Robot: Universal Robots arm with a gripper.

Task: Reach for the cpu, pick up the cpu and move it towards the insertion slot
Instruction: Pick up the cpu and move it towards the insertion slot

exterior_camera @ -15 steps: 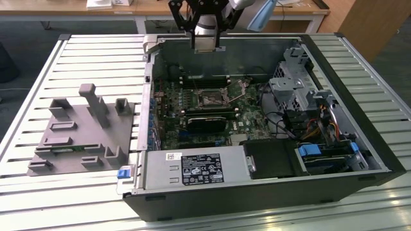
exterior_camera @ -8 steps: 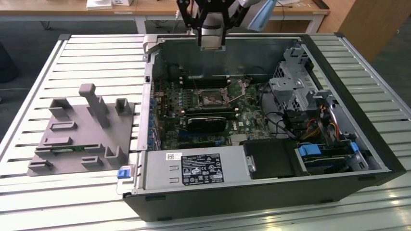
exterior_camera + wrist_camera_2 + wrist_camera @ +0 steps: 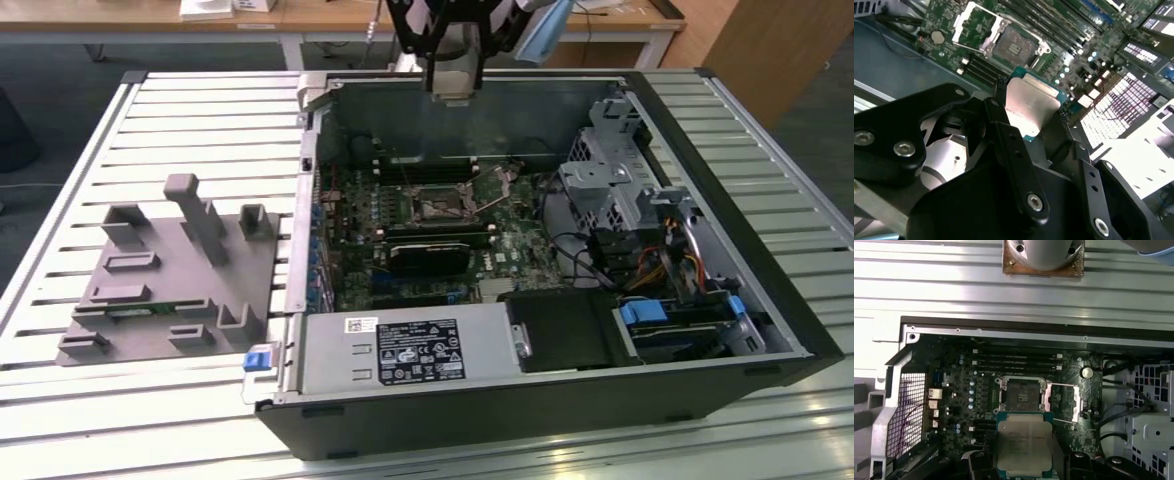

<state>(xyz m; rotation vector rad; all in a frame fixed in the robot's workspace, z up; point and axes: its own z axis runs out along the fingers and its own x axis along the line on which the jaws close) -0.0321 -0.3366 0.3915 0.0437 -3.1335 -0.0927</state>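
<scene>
Your gripper (image 3: 1034, 132) nearest lens, black fingers (image 3: 1004, 145) pinching cpu (image 3: 1031, 105) by opposite edges. Cpu (image 3: 1024, 442) held in air above motherboard (image 3: 979, 385), silvery lid up, just short of insertion slot (image 3: 1021, 395). Slot frame flipped open, socket bare. Exterior view: gripper (image 3: 450, 85) above open PC case's (image 3: 747, 250) far wall.

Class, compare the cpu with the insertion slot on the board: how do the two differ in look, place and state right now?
The cpu has a pale silvery metal top; the insertion slot is a dark recess.
The cpu is held off the board between the fingers of the gripper; the insertion slot sits fixed in the green motherboard.
The cpu is a solid flat chip; the insertion slot lies open and empty, its metal frame swung aside.
Both are square.
</scene>
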